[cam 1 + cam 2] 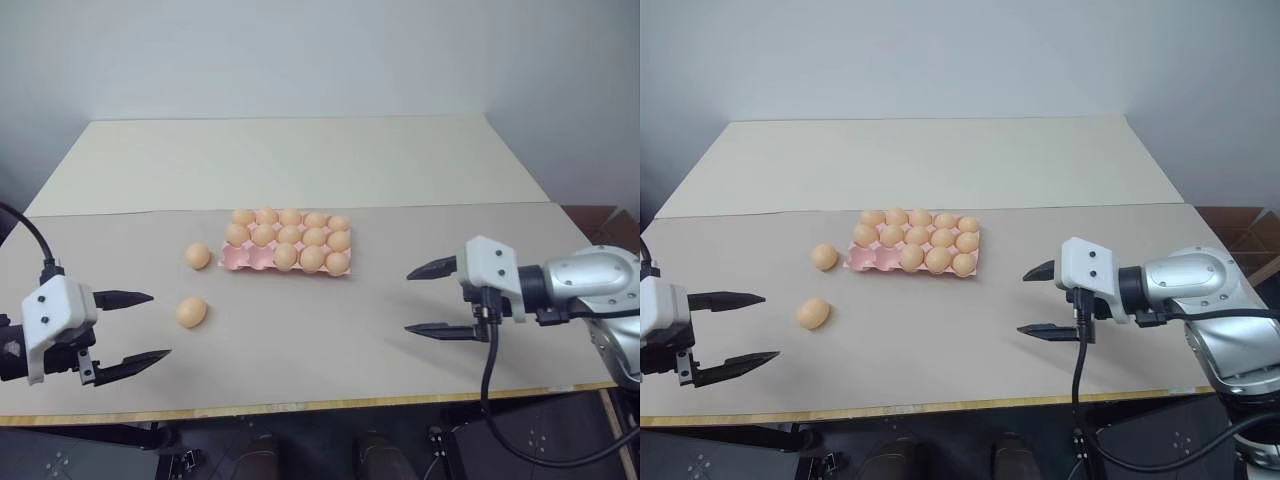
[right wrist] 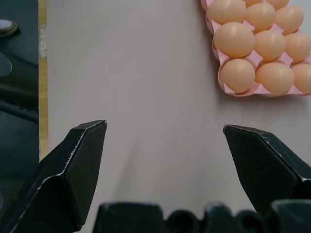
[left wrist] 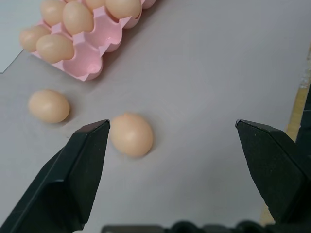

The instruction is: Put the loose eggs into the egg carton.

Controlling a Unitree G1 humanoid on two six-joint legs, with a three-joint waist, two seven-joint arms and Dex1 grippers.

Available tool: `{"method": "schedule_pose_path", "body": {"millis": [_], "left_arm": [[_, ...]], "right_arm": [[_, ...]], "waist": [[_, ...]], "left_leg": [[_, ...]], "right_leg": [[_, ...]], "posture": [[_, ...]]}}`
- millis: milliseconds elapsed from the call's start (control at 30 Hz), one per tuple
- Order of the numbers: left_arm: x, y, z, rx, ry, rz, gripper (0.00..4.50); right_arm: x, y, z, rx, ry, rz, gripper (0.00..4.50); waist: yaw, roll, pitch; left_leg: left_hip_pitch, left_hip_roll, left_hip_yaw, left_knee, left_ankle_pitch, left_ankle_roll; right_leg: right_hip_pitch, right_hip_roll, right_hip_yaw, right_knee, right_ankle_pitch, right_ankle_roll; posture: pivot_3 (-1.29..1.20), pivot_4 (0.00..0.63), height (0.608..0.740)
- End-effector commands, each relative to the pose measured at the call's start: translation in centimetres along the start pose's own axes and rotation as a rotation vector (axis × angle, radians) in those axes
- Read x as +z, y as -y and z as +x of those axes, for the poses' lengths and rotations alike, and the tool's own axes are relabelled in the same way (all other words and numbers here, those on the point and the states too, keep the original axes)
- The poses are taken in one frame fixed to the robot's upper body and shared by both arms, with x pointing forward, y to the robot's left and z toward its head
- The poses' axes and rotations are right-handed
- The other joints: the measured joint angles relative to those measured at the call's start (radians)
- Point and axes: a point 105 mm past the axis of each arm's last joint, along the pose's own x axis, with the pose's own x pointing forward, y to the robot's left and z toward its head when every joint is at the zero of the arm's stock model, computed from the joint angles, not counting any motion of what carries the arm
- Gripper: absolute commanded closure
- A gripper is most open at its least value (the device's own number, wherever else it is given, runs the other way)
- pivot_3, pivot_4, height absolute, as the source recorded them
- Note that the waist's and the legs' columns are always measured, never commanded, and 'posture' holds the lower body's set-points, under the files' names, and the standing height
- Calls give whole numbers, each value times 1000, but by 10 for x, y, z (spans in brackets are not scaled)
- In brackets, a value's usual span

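between the spread, empty left claw (image 1: 150, 327) and right claw (image 1: 419, 299), bare table (image 1: 330, 340) surrounds two loose eggs (image 1: 192, 312) beside the egg carton (image 1: 238, 259).

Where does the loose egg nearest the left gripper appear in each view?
Left eye view: nearer loose egg, lower left of the egg carton.
Right eye view: same egg, lower left of the carton.
Left wrist view: beside one of the left gripper's fingers, egg.
Right wrist view: not in it.
Shared landmark: the pink carton.

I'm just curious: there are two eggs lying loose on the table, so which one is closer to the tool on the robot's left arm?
The loose egg nearer the table's front edge; the other loose egg lies beside the egg carton.
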Motion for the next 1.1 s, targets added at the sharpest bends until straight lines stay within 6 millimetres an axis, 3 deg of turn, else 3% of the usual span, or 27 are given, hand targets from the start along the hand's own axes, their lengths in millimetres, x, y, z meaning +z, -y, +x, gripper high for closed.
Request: {"method": "schedule_pose_path", "body": {"millis": [33, 300, 533, 967, 1100], "left_arm": [[-4, -9, 5, 80, -31, -20, 0], [-19, -19, 37, 246, 75, -223, 0], [-35, -24, 70, 302, 58, -302, 0], [-46, -26, 102, 222, 22, -309, 0], [-48, -25, 108, 202, 8, -313, 900]], "right_arm": [[11, 0, -6, -29, 17, -54, 48], [14, 5, 0, -90, 36, -49, 48], [19, 7, 3, -125, 55, -49, 48], [16, 11, 1, -216, 37, -23, 48], [13, 13, 1, -242, 25, -18, 0]], "waist": [[2, 0, 0], [16, 0, 0], [23, -1, 0], [23, -1, 0], [23, -1, 0]], "left_leg": [[0, 0, 0, 0, 0, 0], [-1, 0, 0, 0, 0, 0], [-1, -1, -1, 1, 0, 0], [-1, -1, -1, 2, 0, 0], [-2, -1, -1, 2, 0, 0]], "right_leg": [[0, 0, 0, 0, 0, 0], [0, 0, 0, 0, 0, 0], [0, -1, 0, 0, 0, 1], [0, -1, 0, 1, 0, 1], [0, -1, 0, 0, 0, 1]], "posture": [[0, 150, 740], [0, 150, 740], [0, 150, 740], [0, 150, 740], [0, 150, 740]]}}
